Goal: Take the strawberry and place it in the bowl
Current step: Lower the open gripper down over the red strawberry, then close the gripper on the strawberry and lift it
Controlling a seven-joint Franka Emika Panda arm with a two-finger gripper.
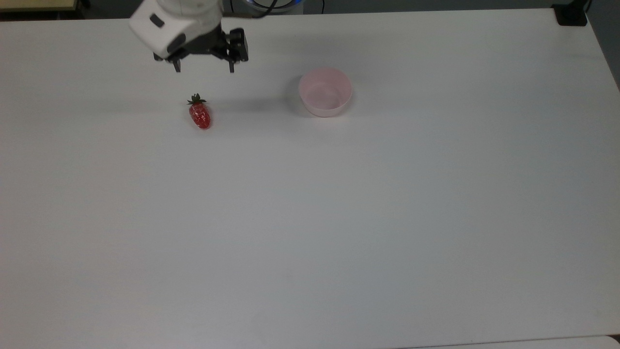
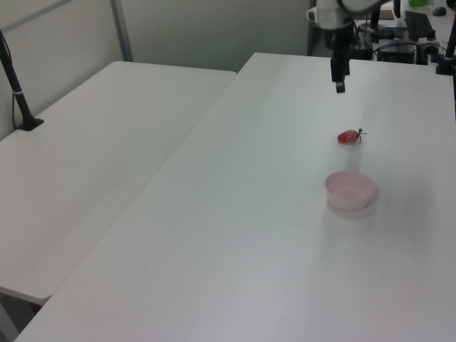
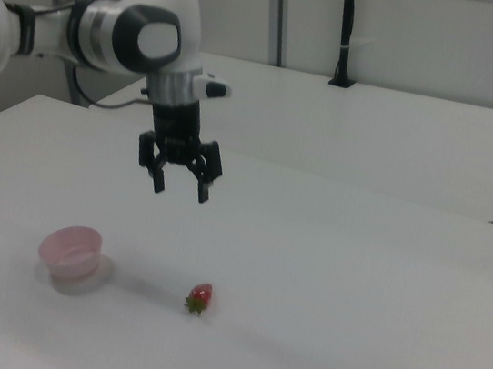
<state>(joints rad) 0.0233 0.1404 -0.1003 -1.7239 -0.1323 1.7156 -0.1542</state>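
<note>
The red strawberry [image 1: 200,115] with a green leafy cap lies on the white table [image 1: 310,218], also seen as the strawberry [image 2: 349,136] and the strawberry [image 3: 200,296]. The pale pink bowl [image 1: 325,91] stands upright and apart, to the strawberry's right in the top view; it is the bowl [image 2: 350,190] and the bowl [image 3: 71,254] elsewhere. My gripper [image 1: 204,68] hangs open above the table, past the strawberry's cap end, with nothing between its fingers. In the right view the gripper [image 3: 180,190] is well above the strawberry; in the left view the gripper [image 2: 340,87] hangs beyond it.
A second white table [image 2: 85,164] adjoins on the left view's left, with a black post [image 2: 16,89] on it. A black clamp [image 1: 570,14] sits at the top view's far right corner. Cables and equipment [image 2: 399,32] stand behind the table.
</note>
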